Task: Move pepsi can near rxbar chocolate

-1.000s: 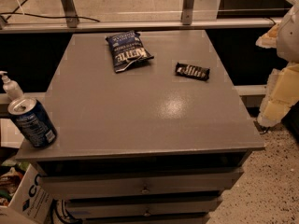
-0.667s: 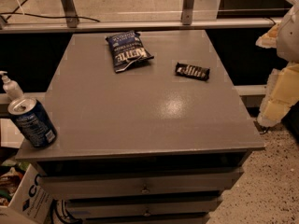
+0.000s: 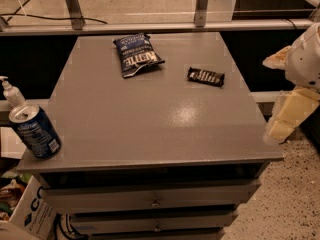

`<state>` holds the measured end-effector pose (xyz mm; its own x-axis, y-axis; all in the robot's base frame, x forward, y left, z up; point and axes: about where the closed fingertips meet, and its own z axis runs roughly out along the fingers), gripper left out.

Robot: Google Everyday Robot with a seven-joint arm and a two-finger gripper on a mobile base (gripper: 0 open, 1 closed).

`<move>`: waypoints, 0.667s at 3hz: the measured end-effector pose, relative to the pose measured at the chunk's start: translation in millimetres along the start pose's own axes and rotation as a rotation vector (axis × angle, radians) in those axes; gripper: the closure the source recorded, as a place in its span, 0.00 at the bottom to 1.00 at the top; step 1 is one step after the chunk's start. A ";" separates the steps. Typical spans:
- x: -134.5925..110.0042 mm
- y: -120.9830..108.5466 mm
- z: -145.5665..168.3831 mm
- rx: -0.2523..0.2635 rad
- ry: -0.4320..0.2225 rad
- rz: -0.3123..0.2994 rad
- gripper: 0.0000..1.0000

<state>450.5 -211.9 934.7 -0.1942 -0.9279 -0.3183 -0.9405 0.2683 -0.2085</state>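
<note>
The pepsi can (image 3: 35, 131) is standing upright on the front left corner of the grey cabinet top (image 3: 150, 129), right at the edge, with its silver lid showing and its opening facing the camera. The rxbar chocolate (image 3: 206, 76) is lying flat toward the back right of the same surface, well apart from the can and on the opposite side. A dark blue Kettle chip bag (image 3: 137, 54) is lying near the back edge, to the left of the bar and not touching it. A white pump bottle (image 3: 11, 91) is standing just behind the can, off the left side of the cabinet.

The gripper (image 3: 287, 116) is hanging off the right edge of the cabinet, beside the front right corner, with the white arm housing (image 3: 305, 59) above it. It is touching nothing and holding nothing visible; it is spread wide open. Two drawers (image 3: 150, 201) are showing below the top.
</note>
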 end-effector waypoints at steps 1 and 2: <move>-15.0 28.7 24.0 -0.065 -0.133 0.055 0.00; -36.4 73.1 45.4 -0.146 -0.271 0.117 0.00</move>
<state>401.5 -146.7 889.0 -0.2399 -0.7851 -0.5711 -0.9501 0.3106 -0.0279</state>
